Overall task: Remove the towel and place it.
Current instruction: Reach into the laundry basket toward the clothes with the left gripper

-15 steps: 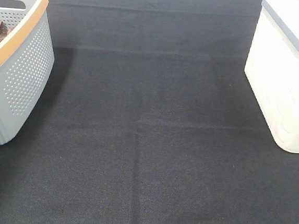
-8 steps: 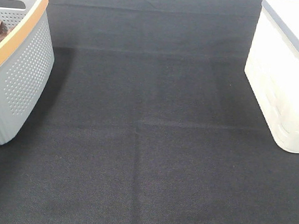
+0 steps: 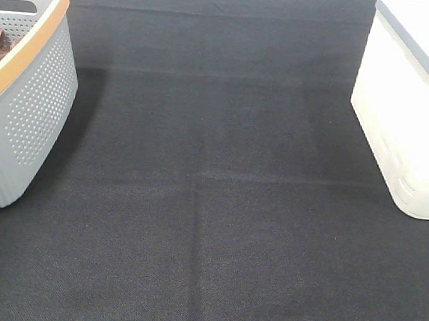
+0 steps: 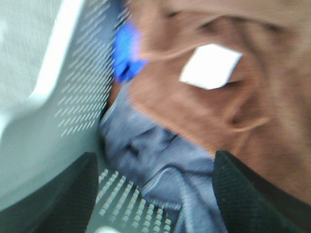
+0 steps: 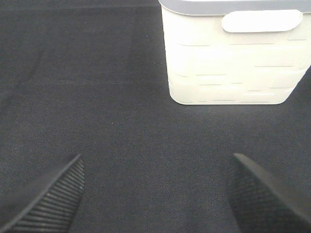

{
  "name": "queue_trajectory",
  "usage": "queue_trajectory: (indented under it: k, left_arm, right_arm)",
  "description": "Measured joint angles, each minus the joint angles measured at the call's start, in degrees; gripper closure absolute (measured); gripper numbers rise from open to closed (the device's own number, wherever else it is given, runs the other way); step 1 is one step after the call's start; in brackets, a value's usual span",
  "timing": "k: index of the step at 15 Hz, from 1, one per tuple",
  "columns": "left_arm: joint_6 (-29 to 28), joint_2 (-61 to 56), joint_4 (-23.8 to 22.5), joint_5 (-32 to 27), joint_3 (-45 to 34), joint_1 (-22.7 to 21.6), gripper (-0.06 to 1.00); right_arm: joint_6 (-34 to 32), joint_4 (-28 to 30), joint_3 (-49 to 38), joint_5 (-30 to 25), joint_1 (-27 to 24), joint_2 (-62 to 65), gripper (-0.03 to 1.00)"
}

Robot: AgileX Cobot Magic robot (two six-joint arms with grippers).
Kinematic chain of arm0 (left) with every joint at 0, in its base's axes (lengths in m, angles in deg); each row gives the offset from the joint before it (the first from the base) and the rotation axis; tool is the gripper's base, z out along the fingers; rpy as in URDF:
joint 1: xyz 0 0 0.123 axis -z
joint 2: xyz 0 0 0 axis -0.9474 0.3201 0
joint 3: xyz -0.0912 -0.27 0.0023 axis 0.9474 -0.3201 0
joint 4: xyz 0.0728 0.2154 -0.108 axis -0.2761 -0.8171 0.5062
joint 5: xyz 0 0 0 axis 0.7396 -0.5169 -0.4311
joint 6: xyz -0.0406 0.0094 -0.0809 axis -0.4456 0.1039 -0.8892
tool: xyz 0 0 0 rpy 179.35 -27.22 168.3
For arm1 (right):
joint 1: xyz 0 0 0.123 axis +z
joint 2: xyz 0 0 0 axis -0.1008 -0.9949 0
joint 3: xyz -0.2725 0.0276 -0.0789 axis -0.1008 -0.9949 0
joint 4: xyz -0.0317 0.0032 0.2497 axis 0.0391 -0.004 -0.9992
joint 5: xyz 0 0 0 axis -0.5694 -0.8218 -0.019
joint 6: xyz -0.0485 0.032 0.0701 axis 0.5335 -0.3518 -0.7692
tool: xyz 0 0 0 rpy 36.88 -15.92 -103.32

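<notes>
Black cloth covers the surface (image 3: 210, 205); at ten o'clock the grey basket (image 3: 31, 107) holds the reddish-brown towel (image 4: 233, 97), its white tag (image 4: 210, 66) showing. The left gripper (image 4: 155, 194) hangs wide-jawed just over it, so the reach looks to be in hand, and next comes closing on a fold and lifting clear. The right gripper (image 5: 155, 194), also wide, holds nothing near the white bin (image 3: 405, 125) at two o'clock.

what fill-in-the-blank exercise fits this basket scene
The reddish-brown microfibre towel lies inside the ____ perforated plastic basket.
Its small square tag is ____.
The left fingers stand ____, gripping nothing.
The white plastic box sits on a ____ cloth.
Missing: grey; white; open; black.
</notes>
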Motion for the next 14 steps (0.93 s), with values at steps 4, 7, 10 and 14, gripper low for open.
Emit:
queue_trajectory:
  k: [4, 7, 10, 14]
  left_arm:
    - [0.86, 0.0, 14.09, 0.29, 0.0, -11.4, 0.3]
    - [1.49, 0.11, 18.45, 7.33, 0.0, -13.41, 0.3]
    - [1.49, 1.43, 20.17, 10.03, 0.06, -13.41, 0.3]
    - [1.49, 5.5, 22.57, 14.55, 0.23, -13.41, 0.3]
  right_arm:
    - [0.0, 0.0, 0.0, 0.0, 0.0, 0.0, 0.21]
    - [0.0, 0.0, 0.0, 0.0, 0.0, 0.0, 0.21]
    - [0.0, 0.0, 0.0, 0.0, 0.0, 0.0, 0.21]
    - [0.0, 0.0, 0.0, 0.0, 0.0, 0.0, 0.21]
